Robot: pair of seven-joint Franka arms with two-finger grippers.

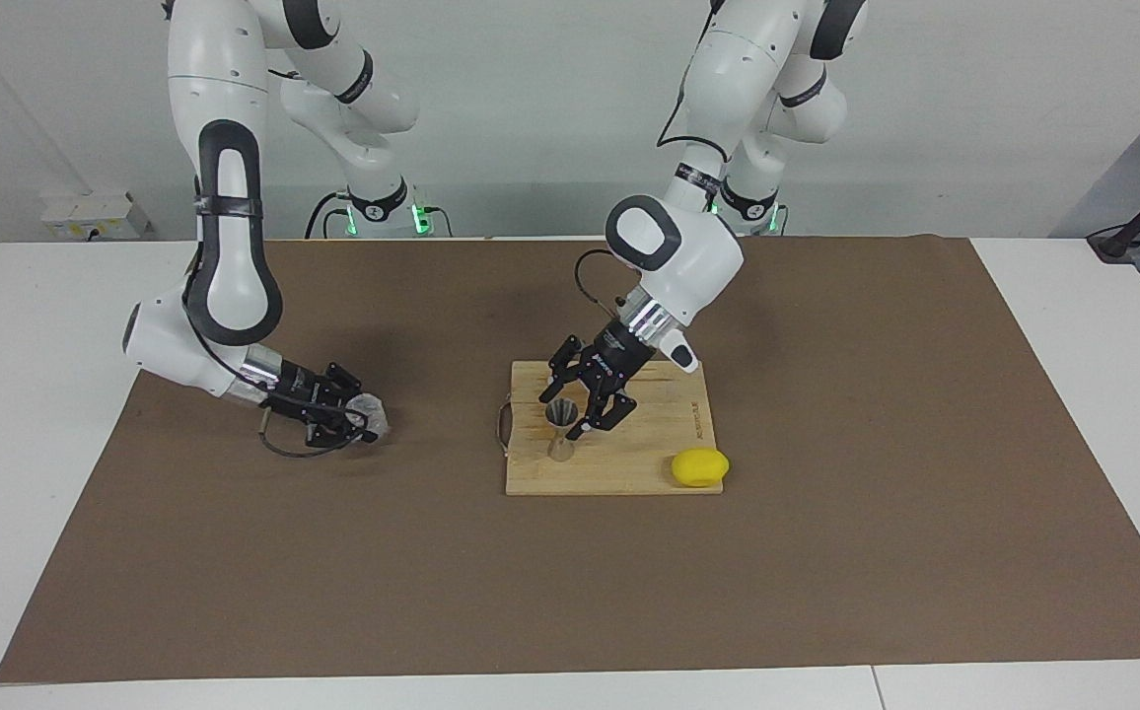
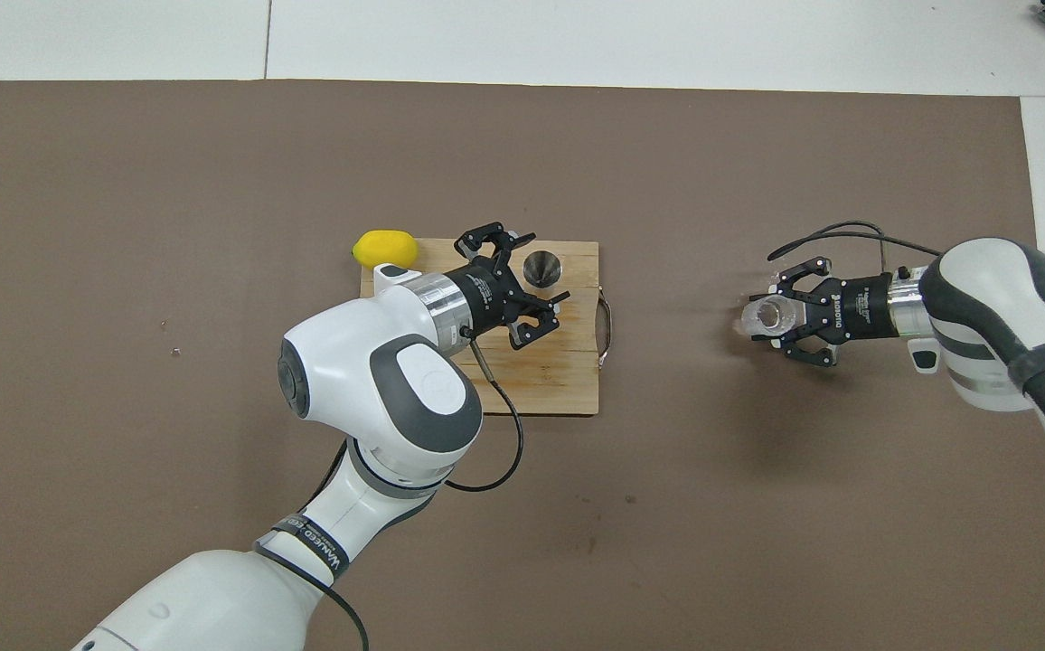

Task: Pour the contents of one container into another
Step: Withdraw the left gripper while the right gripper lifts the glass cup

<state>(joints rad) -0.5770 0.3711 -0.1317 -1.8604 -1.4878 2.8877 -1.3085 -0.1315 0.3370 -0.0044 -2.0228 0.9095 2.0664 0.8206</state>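
Here, the brown mat [image 1: 826,552] carries a wooden cutting board [image 1: 629,473] — the left gripper [image 1: 585,409] hangs over it, jaws spread beside the upright metal jigger [image 1: 560,429], near a lemon [image 1: 699,466]. The right gripper [image 2: 789,312] — toward its own end — pinches the clear glass cup [image 2: 768,315].

Hidden parts and cut-off edges

The left arm's wrist covers part of the cutting board [image 2: 568,380] in the overhead view, and the left pincer [image 1: 585,406] hides some of the jigger [image 1: 560,430] in the facing view. The glass cup [image 1: 369,416] is partly masked by the right pincer [image 1: 341,414], so its contents cannot be told; its fingers seem closed around it. Both arms' upper links run off the picture edges, as does the bench [image 1: 37,316].
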